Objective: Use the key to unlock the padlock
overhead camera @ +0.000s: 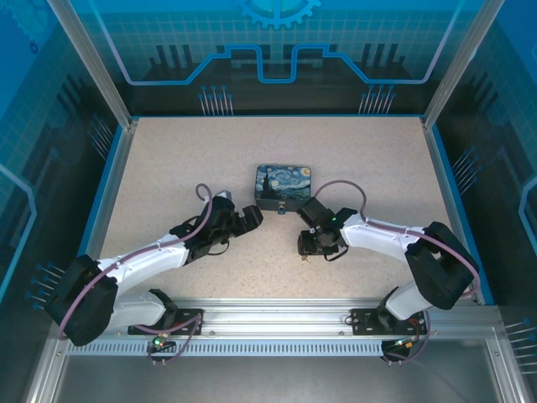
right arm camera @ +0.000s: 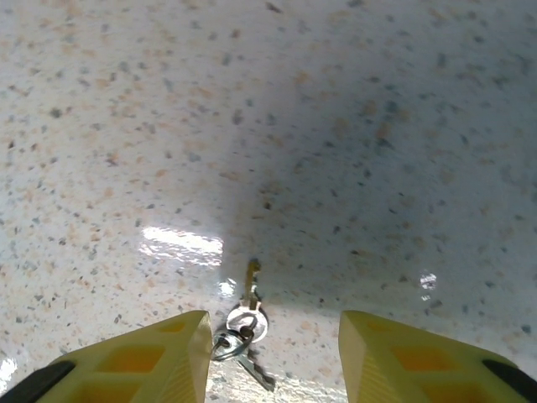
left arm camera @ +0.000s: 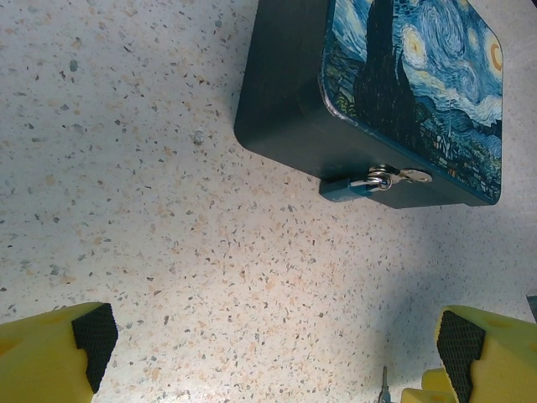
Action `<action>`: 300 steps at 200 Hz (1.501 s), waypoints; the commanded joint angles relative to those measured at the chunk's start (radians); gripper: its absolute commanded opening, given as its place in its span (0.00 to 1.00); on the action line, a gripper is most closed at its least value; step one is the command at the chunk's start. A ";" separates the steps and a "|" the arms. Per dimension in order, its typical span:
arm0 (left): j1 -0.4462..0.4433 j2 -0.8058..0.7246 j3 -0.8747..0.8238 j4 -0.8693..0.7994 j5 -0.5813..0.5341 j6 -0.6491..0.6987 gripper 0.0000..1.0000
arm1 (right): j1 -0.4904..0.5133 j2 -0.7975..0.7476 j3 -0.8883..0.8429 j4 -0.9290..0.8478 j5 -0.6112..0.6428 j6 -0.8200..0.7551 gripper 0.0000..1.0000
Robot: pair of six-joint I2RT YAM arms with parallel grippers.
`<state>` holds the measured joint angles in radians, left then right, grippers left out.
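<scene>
Lying flat on the speckled counter (right arm camera: 352, 126), the key (right arm camera: 250, 290) sits between the yellow fingers of the right pincer (right arm camera: 270, 340). Its jaws stand apart and grasp nothing. A small ring (right arm camera: 243, 323) and a second key (right arm camera: 257, 375) trail from the key toward the camera. The left pincer (left arm camera: 277, 336) is spread wide and empty, hovering in front of the painted tin (left arm camera: 285, 109). There the padlock (left arm camera: 344, 188) hangs from the hasp against the tin's front wall, well apart from the key.

The main risk, as I judge it, is the pick-up. The key is thin and hugs the counter, so closing fingers may skid over it. They may also catch the ring instead and leave the blade dangling at a useless angle. The ring lies just beside one finger, so a closing stroke could shove the whole bunch sideways. The tin also looks unrestrained, so pushing a key into the lock may slide it away unless the left pincer steadies it.
</scene>
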<state>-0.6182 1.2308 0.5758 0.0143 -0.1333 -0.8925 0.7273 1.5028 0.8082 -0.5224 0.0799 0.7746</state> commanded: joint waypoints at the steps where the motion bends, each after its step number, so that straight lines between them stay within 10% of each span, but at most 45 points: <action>1: -0.009 0.009 0.009 0.022 0.000 -0.016 0.99 | 0.018 -0.010 -0.003 -0.046 0.049 0.149 0.45; 155: 0.010 0.012 -0.007 0.072 0.004 0.006 0.99 | 0.141 0.182 0.117 -0.098 0.101 0.298 0.38; 255: 0.025 0.013 -0.007 0.074 0.021 0.009 0.99 | 0.130 0.131 0.035 -0.021 0.082 0.256 0.01; 300: 0.027 0.021 0.012 0.044 0.027 0.018 0.99 | 0.049 -0.031 -0.067 0.171 -0.051 0.025 0.00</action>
<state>-0.5980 1.2377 0.5735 0.0753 -0.1326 -0.8909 0.8211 1.5467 0.7937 -0.4595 0.1249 0.9543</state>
